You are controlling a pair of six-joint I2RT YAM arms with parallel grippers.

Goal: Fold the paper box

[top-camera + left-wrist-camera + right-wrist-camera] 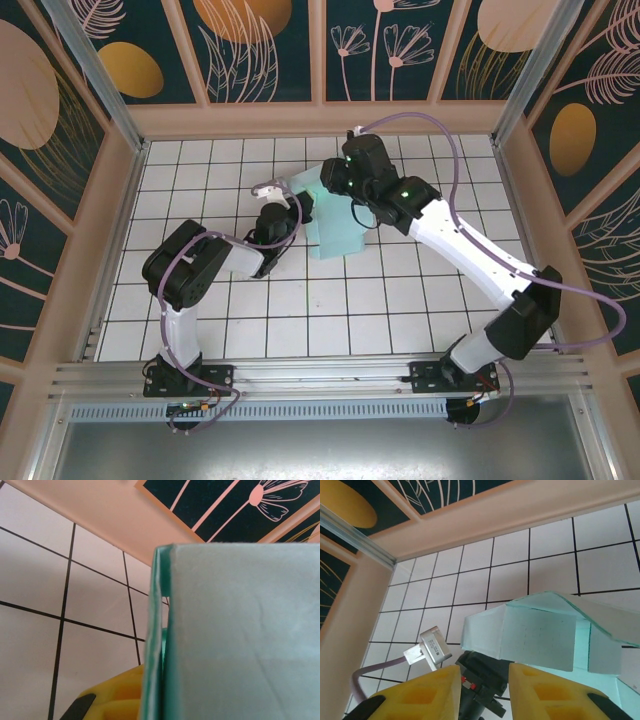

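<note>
**Here, one wall pinched and one claw free**

The paper box (338, 228) sits half-raised on the tiled table (200, 320), towards its far middle, between the two arms. Its longer side seems to run from near to far, though the arms cover part of it.

The left claw (285, 205) is together on the box's left wall. In the left wrist view a yellow finger (117, 697) presses flat against the upright card (240, 640).

The right claw (485, 672) reaches the box from the far right side. Its fingers (555, 692) are apart with no card between them. From that claw the nearest standing wall (535, 635) lies just ahead and a little to the right, with a loose flap curling over it.

Being the free arm, the right one is probably best placed to fold next. The part of the box interior that shows holds nothing.
</note>
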